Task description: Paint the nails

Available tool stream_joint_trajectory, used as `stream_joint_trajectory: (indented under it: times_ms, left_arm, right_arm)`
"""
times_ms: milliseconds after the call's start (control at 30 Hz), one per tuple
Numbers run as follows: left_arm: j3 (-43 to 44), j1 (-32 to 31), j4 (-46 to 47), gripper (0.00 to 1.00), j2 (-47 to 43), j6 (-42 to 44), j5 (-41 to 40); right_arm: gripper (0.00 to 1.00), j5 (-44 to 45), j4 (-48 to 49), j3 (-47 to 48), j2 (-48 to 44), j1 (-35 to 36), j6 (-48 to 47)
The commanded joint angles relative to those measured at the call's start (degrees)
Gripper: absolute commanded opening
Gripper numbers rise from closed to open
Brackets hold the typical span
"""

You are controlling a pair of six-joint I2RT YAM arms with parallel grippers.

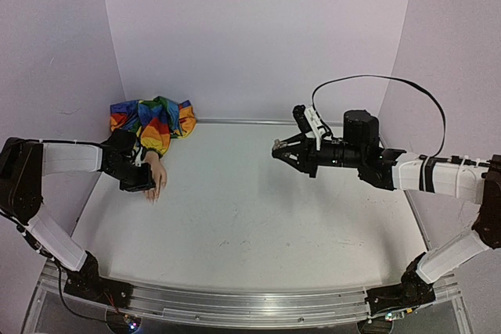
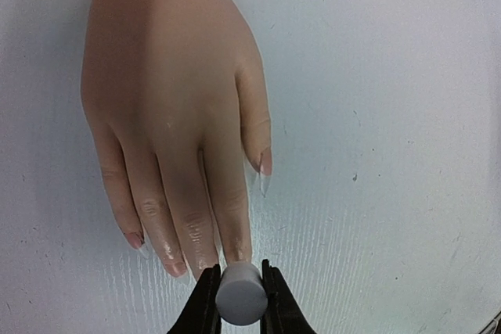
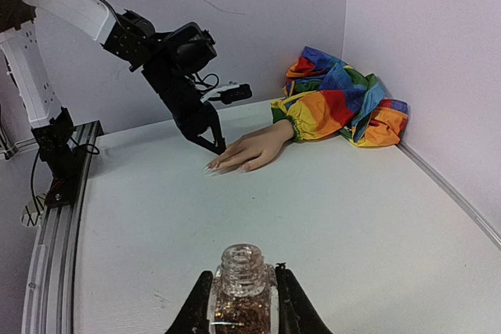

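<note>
The brush itself could not be seen: the left gripper (image 2: 239, 273) was clamped on a white cap (image 2: 240, 296), and whatever hung below it was hidden. Working blind like that, I judged a small drift sideways would put polish on the skin instead of a nail. The mannequin hand (image 2: 168, 99) lay loose on the table (image 1: 258, 209), palm down, so downward pressure might shove it or roll it. The right gripper (image 3: 241, 274) was closed on the open bottle (image 3: 241, 303), held upright and well apart from the mannequin hand, out over mid-table; any tilt there could spill glitter polish.

The nails (image 2: 264, 166) lay at the fingertips pointing toward the left gripper. The cap sat directly over the tip of the finger next to the thumb, covering that nail. The other fingers' nails lay just beside it to one side, the thumbnail a little beyond, and the sleeve (image 1: 153, 119) far behind at the wall
</note>
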Motion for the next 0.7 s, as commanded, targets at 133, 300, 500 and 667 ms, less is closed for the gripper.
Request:
stream_joint_trajectory:
  times_ms: [133,300,500,667]
  left_arm:
    - [1.6,0.3,1.1,0.00,0.6,0.9,-1.6]
    - [0.6,0.3,1.1,0.00,0.3,0.7,-0.9]
    - [-0.5,0.3,1.2,0.00,-0.1,0.2,-0.2]
    - [-1.4,0.3,1.1,0.00,-0.7,0.0,0.1]
  right_arm:
    - [0.00,-1.5,3.2,0.8,-1.2,-0.4,0.7]
    - [0.00,-1.6,3.2,0.8,-1.1,-0.3,0.7]
    - [0.00,-1.7,3.2,0.8,-1.1,-0.4,0.7]
    - [0.00,-1.8,3.2,0.8,-1.3,-0.4,0.8]
